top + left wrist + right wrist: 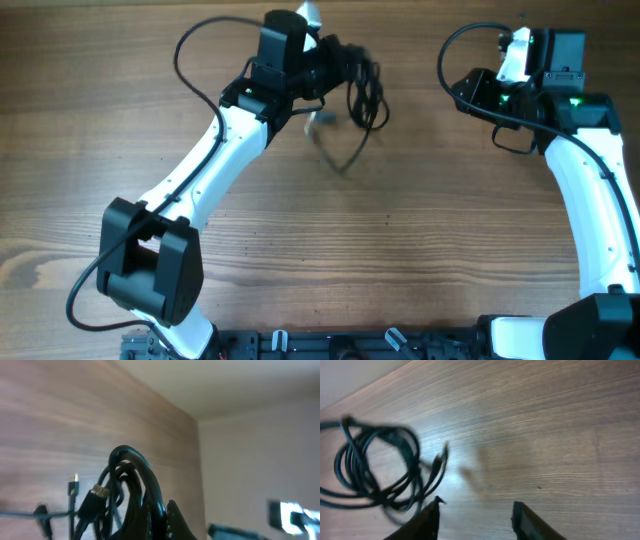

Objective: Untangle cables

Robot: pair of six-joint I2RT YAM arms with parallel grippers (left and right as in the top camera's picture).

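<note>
**Ana:** What's on your screen, biggest first?

**Me:** The counter is plain wood. My left arm runs from lower left up to top centre. My right arm sits along the right edge, well apart from it.

**Ana:** And the cables?

**Me:** The cables are one dark clump at top centre, just right of the left pincer. One strand trails down towards the middle of the frame. I judge the clump is held by one side so the loops hang loose and show me where they cross.

**Ana:** Is the left pincer actually on them?

**Me:** Yes, it's pressed together on the bundle. In the left wrist view the loops bunch right against its finger, and a plug dangles at lower left.

**Ana:** The right one?

**Me:** The right pincer is spread, with only wood between its fingers, and it touches nothing. In its wrist view the cables sit at the left of the frame, near but apart. I read that as standing ready to take a loose loop. Which loop, I can't tell through the blur.
</note>
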